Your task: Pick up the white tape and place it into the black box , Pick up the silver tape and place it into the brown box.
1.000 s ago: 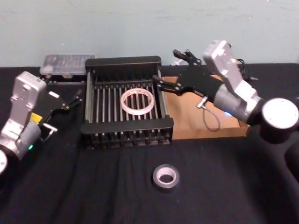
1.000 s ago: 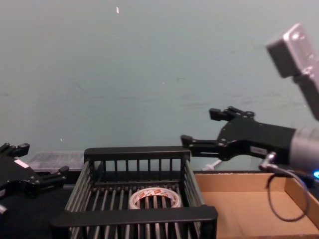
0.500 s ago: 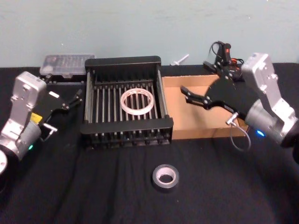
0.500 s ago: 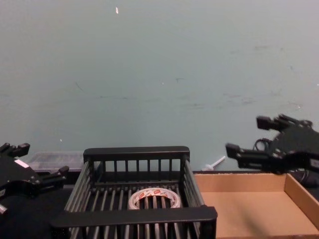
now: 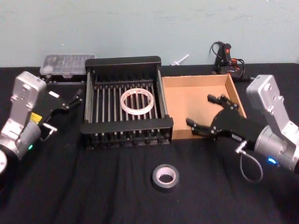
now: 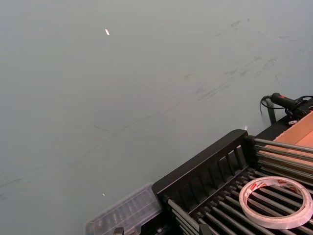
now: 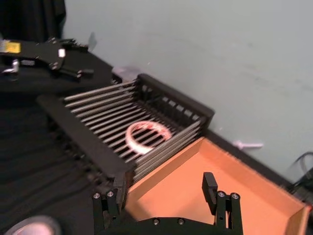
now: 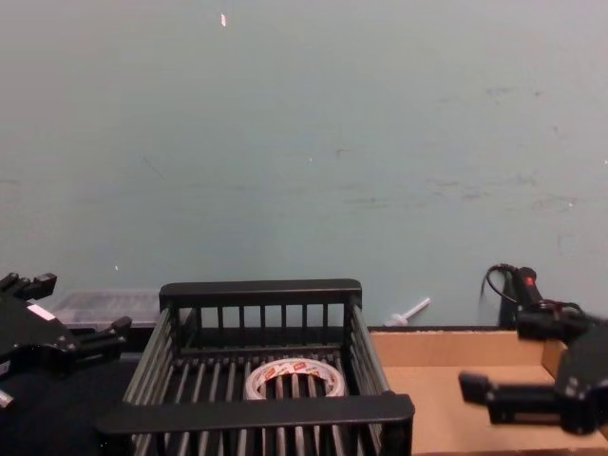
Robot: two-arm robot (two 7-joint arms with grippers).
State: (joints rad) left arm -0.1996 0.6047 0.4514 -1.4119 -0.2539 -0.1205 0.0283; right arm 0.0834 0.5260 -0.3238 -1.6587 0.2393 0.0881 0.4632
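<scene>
The white tape (image 5: 123, 102) (image 6: 274, 223) (image 7: 131, 138) (image 8: 285, 369) lies flat on the slatted floor of the black box (image 5: 126, 126) (image 8: 256, 411) (image 7: 73, 127) (image 6: 205, 161). On the black cloth in front of that box lies the silver tape (image 5: 165, 185) (image 7: 34, 226), flat and untouched. The brown box (image 5: 191, 98) (image 8: 427, 399) (image 7: 186, 191) stands against the black box's right side. My right gripper (image 5: 200, 110) (image 7: 165, 183) (image 8: 494, 356) hangs open and holds nothing over the brown box's front part. Left of the black box, my left gripper (image 5: 65, 112) (image 8: 81, 304) (image 7: 83, 58) stays open and idle.
A clear plastic case (image 5: 67, 63) sits behind the left arm. A black tool with a coiled cable (image 5: 226, 58) and a small white object (image 5: 180, 59) lie behind the brown box, against the wall. Black cloth covers the table.
My right arm has swung away from the black box, moving right and back toward me and sinking low over the brown box's front. It stays open. The left arm and both tapes are unmoved.
</scene>
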